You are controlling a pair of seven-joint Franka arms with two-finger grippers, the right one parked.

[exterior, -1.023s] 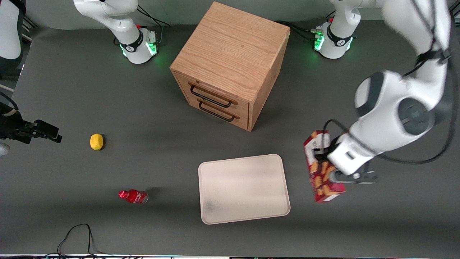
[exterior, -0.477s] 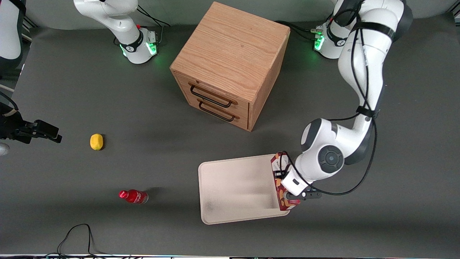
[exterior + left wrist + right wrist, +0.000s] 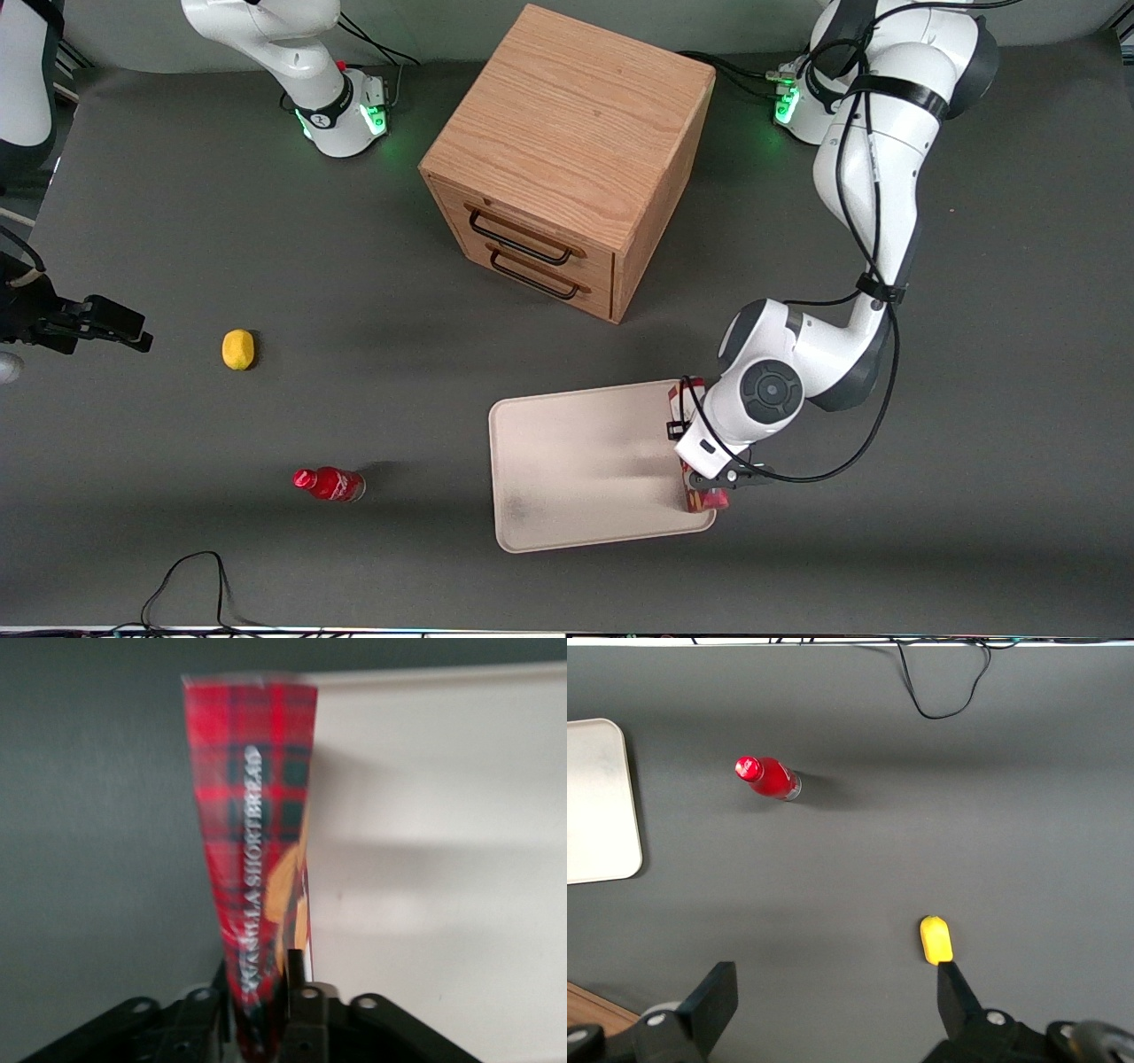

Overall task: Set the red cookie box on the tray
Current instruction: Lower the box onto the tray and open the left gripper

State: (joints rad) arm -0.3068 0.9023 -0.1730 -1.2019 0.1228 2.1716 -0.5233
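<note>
I have gripper (image 3: 709, 483) opening on box (image 3: 257, 859), jaws letting go of broad faces. Box on edge over tray (image 3: 585, 470) rim at working arm's end. Step: placement. Next, I judge: finish the release.

The claw (image 3: 270, 1014) is letting go of the red cookie box (image 3: 252, 842), one black finger (image 3: 299, 1005) beside each broad face. The edge facing the camera is red tartan with white lettering reading SHORTBREAD; a sliver of tan biscuit picture shows along one face. The box stands over the line where the pale cream tray (image 3: 443, 815) meets the dark grey bench (image 3: 89, 859).
</note>
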